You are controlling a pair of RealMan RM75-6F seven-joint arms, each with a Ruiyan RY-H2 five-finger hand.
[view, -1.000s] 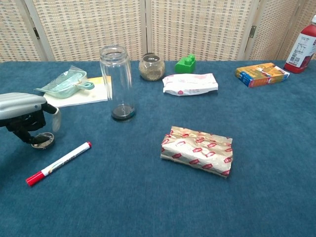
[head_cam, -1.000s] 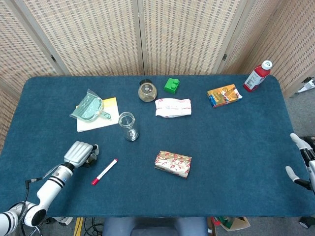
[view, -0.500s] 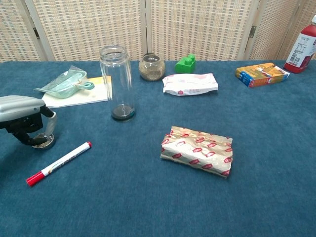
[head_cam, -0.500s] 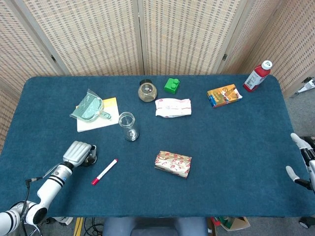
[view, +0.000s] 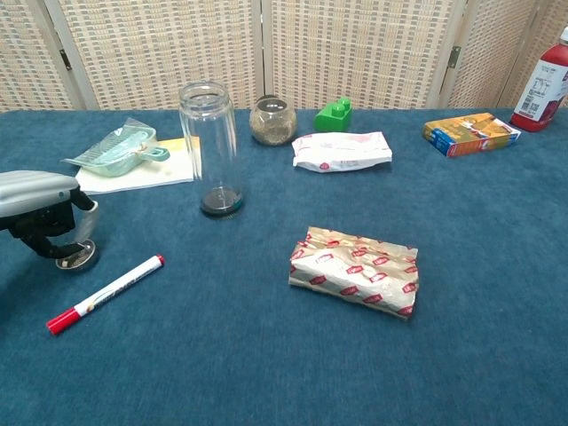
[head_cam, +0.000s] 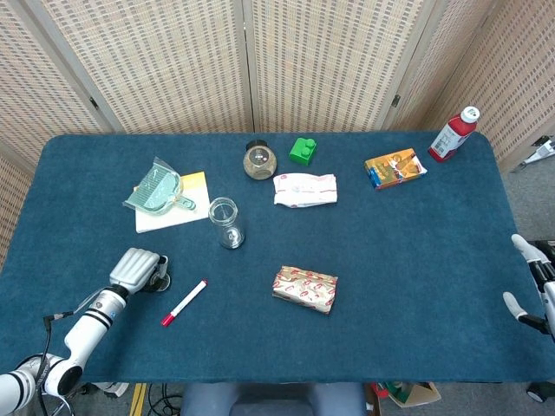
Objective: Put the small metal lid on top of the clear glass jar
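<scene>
The small metal lid [view: 74, 258] lies flat on the blue cloth at the near left of the table [head_cam: 416, 260], directly under the left hand [view: 40, 206], whose curled fingers [view: 86, 219] reach down around it; the chest view shows them touching or just beside its rim, but whether they actually grip it cannot be told. In the head view the lid [head_cam: 161, 282] peeks out at the right edge of the left hand [head_cam: 134, 269]. The clear glass jar [view: 213, 146] stands upright and open-mouthed, well apart from the lid, further back and to the right. Compared with a second ago, the hand has drawn slightly toward the near edge, and the lid sits a touch further right under the fingers; all else is unmoved. The right hand [head_cam: 531, 286] hangs off the right edge of the table with its fingers spread, holding nothing. A red-capped marker [view: 105, 294] lies just beside the lid, toward the near edge. Further back are a wrapped packet [view: 356, 271], a white pouch [view: 342, 151], a green block [view: 334, 114], a small round jar [view: 272, 121], an orange box [view: 471, 133] and a red bottle [head_cam: 453, 133]. Woven folding screens [head_cam: 260, 61] stand behind.
</scene>
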